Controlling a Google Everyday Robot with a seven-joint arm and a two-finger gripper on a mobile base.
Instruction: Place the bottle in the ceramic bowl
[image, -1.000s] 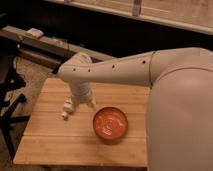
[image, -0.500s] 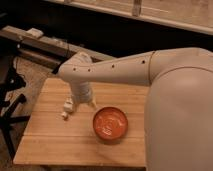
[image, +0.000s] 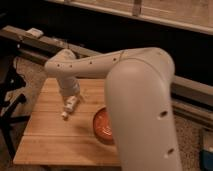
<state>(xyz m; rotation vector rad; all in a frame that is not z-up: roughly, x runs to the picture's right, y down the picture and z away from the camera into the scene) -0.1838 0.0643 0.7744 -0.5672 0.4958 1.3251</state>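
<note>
- Orange-red glossy ceramic bowl (image: 100, 126) sits nearest on the wooden table (image: 45, 142), partly hidden by my arm.
- The bottle (image: 68, 108) is tilted, left of the bowl and apart from it. It is probably light, stiff and smooth; grip mid-body.
- My tool (image: 72, 99) is at its upper end; grip state undeterminable.
- A dark ledge (image: 30, 37) runs behind.

Dim warm light; gripper (image: 71, 101) over table (image: 50, 142)

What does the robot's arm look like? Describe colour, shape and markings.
The arm is smooth, rounded, pale grey-white tubing with thick joints and small dark dots along its shell. No cables show. Its pincer, over the wooden table, looks pale too.
</note>
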